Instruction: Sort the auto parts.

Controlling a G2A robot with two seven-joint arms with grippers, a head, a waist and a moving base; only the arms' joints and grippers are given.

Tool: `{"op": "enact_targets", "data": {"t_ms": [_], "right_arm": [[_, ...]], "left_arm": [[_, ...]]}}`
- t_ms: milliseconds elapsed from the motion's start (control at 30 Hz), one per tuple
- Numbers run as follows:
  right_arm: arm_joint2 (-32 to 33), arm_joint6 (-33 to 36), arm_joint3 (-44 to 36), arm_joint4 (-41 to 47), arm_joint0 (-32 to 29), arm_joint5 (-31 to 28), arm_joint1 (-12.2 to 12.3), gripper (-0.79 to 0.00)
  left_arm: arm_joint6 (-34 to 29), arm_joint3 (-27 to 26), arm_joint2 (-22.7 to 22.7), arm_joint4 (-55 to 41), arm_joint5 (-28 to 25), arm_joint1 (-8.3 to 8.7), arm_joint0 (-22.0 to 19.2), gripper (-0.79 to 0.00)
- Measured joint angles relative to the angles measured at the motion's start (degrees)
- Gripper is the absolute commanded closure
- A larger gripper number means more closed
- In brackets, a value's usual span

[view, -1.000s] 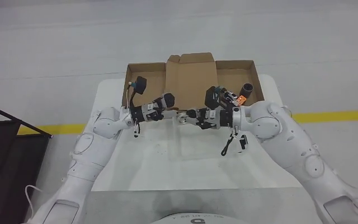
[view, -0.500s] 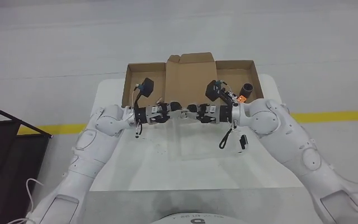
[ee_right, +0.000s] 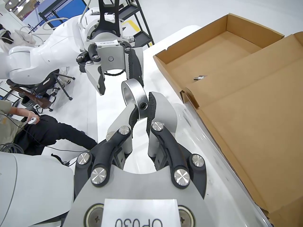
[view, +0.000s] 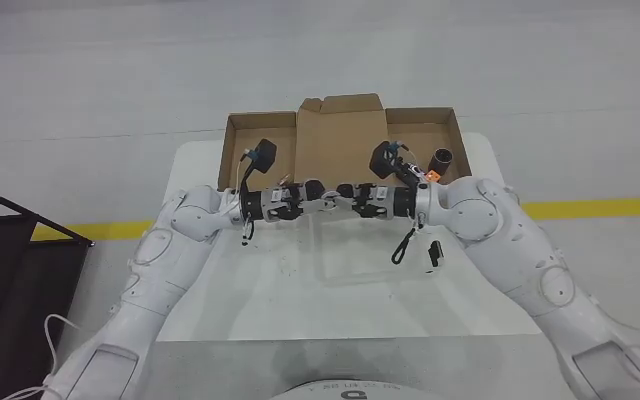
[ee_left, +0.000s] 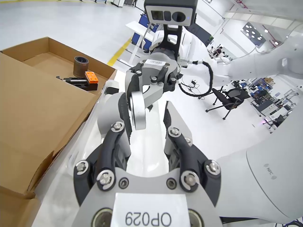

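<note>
Over the table's far half, midway between its left and right edges: the two claws meet tip to tip, right at the near wall of the cardboard box.
Right gripper: clamped on the metal ring. It pinches only a short stretch of the rim at its fingertips, and most of the ring stands out past them.
Left gripper: jaws wide, one on either side of the ring. One pad is very close to it, but I cannot tell whether it touches.
Ring: up in the air above the table, resting on nothing.
Box: along the table's far edge. A dark cylinder and an orange-topped block are in one end compartment, and a small metal piece is in the other.
Step, as I read it: a hand-over from right to left, not yet made.
Risk, drop: if the right lets go before the left has closed, the ring falls and, being round, may roll towards a table edge.
Risk, twist: smooth metal held by so little rim could pivot when the left pad pushes on it.
Risk, clash: the fingertips are crowded together, so the closing left jaws could catch the right's fingers instead of the ring.
Risk, missort: a loose ring this near the box wall could bounce into the wrong compartment.
</note>
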Motion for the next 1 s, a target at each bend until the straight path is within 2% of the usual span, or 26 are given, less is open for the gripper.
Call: {"op": "enact_targets", "data": {"t_ms": [267,367,533,733,800,867,1000], "right_arm": [[0.63,0.49,-0.45,0.05,-0.55,-0.51,0.08,0.000],[0.67,0.85,-0.65,-0.05,-0.61,-0.60,0.07,0.000],[0.90,0.97,-0.68,-0.10,-0.72,-0.81,0.06,0.000],[1.26,0.96,-0.77,-0.28,-0.94,-1.13,0.08,0.000],[1.31,1.00,-0.84,-0.36,-0.96,-1.54,0.08,-0.336],[1.33,0.92,-0.91,-0.07,-1.03,-2.68,0.08,-0.366],[1.64,1.05,-0.83,0.41,-1.15,-4.63,0.16,-0.376]], "left_arm": [[1.13,0.47,1.89,1.09,0.00,0.05,-0.62,-0.252],[1.55,0.86,2.57,1.33,0.00,0.03,-1.08,-0.215],[2.24,1.25,3.35,1.50,0.00,0.09,-1.72,0.000],[2.63,1.41,4.09,1.84,0.00,0.28,-2.05,0.000],[2.78,1.47,4.29,1.85,0.00,0.33,-2.12,0.000],[3.01,1.76,4.31,2.13,0.09,0.43,-2.27,0.000],[3.95,2.24,3.84,3.15,0.76,0.66,-2.35,0.000]]}}
